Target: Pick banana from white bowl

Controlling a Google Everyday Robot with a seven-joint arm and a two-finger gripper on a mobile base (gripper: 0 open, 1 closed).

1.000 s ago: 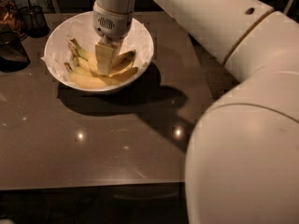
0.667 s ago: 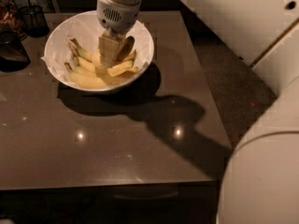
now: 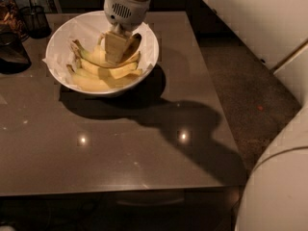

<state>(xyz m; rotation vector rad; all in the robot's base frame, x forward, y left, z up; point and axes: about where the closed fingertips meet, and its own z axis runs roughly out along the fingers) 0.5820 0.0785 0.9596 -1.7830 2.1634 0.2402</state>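
The white bowl (image 3: pixel 55 42) with crumpled paper lining stands at the back left of the dark table (image 3: pixel 120 143). Several yellow bananas (image 3: pixel 103 71) lie inside it, curved along its front and left side. My gripper (image 3: pixel 118 49) hangs from the white arm, which comes in from the top. It is over the bowl, right of centre, in contact with the bananas. The gripper hides part of them.
A dark wire-mesh cup (image 3: pixel 34 19) and dark items (image 3: pixel 12 52) stand at the table's far left. The table's right edge (image 3: pixel 216 95) borders a speckled floor. My white arm body (image 3: pixel 274 186) fills the right side and the bottom right corner.
The gripper has risen a little from among the bananas, shifting slightly to the right. The arm's large white body has swung to the right, uncovering more of the table.
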